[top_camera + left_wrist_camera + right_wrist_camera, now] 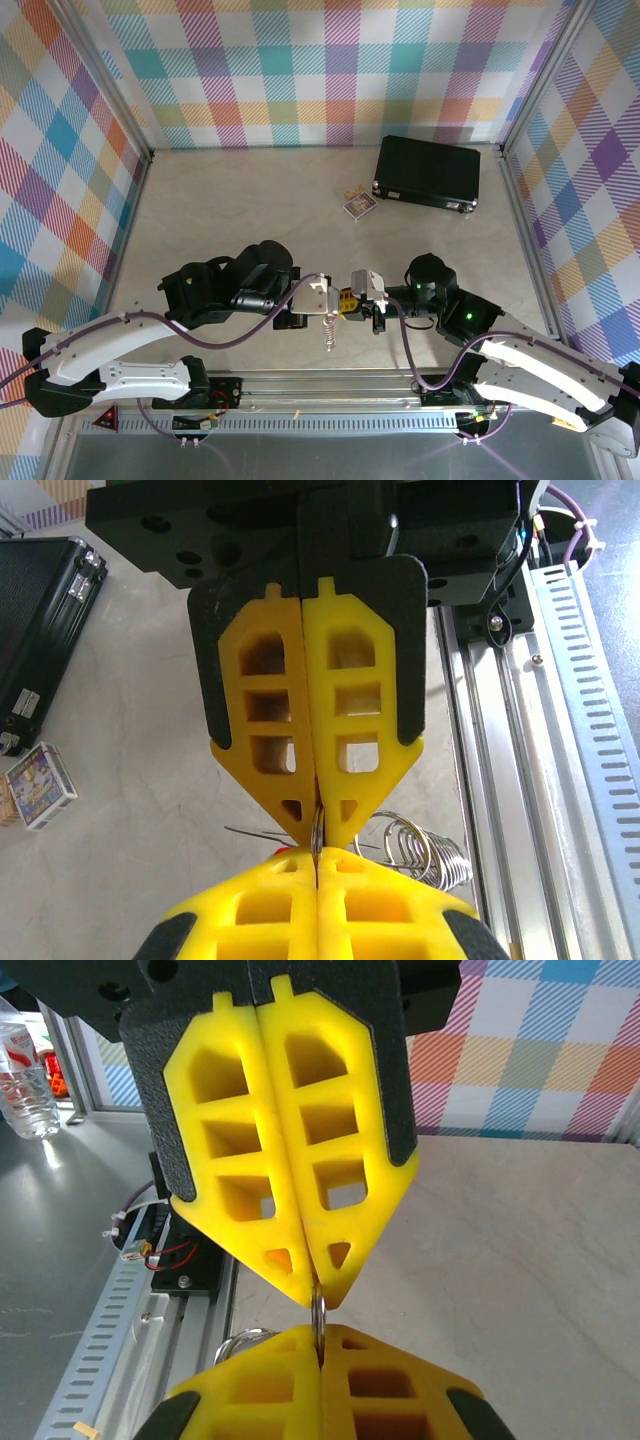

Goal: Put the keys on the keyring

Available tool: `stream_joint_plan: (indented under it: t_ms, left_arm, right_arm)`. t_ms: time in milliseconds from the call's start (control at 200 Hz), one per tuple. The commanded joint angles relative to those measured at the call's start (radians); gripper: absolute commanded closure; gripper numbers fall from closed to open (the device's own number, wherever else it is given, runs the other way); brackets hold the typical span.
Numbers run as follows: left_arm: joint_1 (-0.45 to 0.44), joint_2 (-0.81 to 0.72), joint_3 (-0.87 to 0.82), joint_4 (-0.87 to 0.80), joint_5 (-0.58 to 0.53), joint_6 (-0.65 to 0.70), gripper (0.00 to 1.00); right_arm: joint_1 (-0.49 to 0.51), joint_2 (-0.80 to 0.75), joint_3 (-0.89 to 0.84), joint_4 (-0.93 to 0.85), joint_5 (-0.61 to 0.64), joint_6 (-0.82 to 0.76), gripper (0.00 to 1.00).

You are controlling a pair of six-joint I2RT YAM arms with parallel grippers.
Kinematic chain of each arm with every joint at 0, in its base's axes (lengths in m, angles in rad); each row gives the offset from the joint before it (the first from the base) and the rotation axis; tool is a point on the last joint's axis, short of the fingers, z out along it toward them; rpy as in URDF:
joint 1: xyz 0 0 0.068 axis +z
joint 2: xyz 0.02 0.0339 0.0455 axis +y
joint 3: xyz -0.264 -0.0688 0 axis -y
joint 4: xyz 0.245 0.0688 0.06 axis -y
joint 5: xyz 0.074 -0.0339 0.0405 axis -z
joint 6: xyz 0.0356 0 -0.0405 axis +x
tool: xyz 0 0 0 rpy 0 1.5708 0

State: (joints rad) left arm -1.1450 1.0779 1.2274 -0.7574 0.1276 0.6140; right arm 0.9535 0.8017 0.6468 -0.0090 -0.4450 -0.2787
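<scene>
Top view, end effectors: the left end effector (pixel 336 300) and the right end effector (pixel 358 298) meet tip to tip over the near part of the counter (pixel 250 215), just ahead of the rail (pixel 330 380).
Top view, keyring: the keyring (pixel 329 335) shows as a knobbly silvery chain hanging down from the meeting point.
Top view, surroundings: a black case (pixel 427 172) lies at the far right, with a card packet (pixel 359 203) just beside its left end.
Left wrist view, end effectors: the left end effector (pixel 318 865) at the bottom and the right end effector (pixel 320 815) at the top both have their yellow jaws pressed together.
Left wrist view, keyring: the keyring (pixel 317 838) is a thin grey metal band seen edge-on, pinched between both pairs of tips, with silvery coils to the right of them.
Left wrist view, key: the key (pixel 287 850) shows as a small red speck at the left end effector's tip.
Right wrist view, end effectors: the right end effector (pixel 320 1340) below and the left end effector (pixel 312 1295) above are both fully closed.
Right wrist view, keyring: the keyring (pixel 318 1315) is a thin silver edge bridging the two pairs of tips, gripped by both.
</scene>
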Motion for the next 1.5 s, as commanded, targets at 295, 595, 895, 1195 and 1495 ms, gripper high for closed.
stream_joint_plan:
  t_ms: [295, 595, 895, 1195, 1495]
  left_arm:
    - [-0.007, -0.355, -0.331, 0.444, 0.063, -0.227, 0.73]
    - [-0.007, -0.343, -0.336, 0.559, 0.213, -0.281, 0.72]
    - [-0.007, -0.323, -0.368, 0.730, 0.265, -0.325, 0.74]
    - [-0.007, -0.265, -0.363, 0.792, 0.282, -0.333, 0.74]
    - [-0.007, -0.250, -0.355, 0.790, 0.294, -0.341, 0.90]
  right_arm:
    - [0.011, -0.131, -0.156, 0.415, -0.043, 0.160, 1.00]
    - [0.011, -0.132, -0.207, 0.706, -0.119, 0.322, 1.00]
    - [0.011, -0.108, -0.210, 0.767, -0.141, 0.347, 1.00]
    - [0.011, -0.116, -0.219, 0.776, -0.153, 0.353, 1.00]
    - [0.011, -0.121, -0.225, 0.779, -0.152, 0.351, 1.00]
